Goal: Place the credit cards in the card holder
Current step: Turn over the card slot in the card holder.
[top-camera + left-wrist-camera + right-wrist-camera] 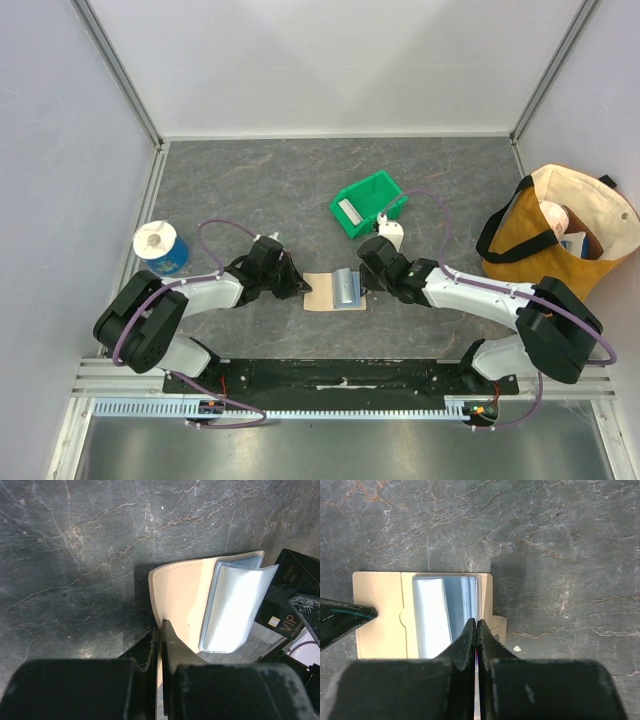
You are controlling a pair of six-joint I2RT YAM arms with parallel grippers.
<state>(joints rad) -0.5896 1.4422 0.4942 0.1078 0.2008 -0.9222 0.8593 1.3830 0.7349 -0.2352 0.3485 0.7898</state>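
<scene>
Dark grey marbled table (pixel 240 190), five things on it.
Tan card holder (pixel 320 292) lies open and flat at the near middle, its clear sleeves facing up. Green bin (pixel 370 205) sits behind it, slightly right, with a small white object (pixel 392 233) inside the bin. Blue-and-white roll (pixel 160 248) stands upright by the left edge. Tan and cream tote bag (pixel 520 245) with black handles slumps at the far right, well apart from the rest.

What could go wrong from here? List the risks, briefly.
The black VIP card, pinched in the right fingers, may miss a slot and crumple the curled clear sleeves. The left fingers pinch the card holder only at its edge, so a push could pull it free.
</scene>
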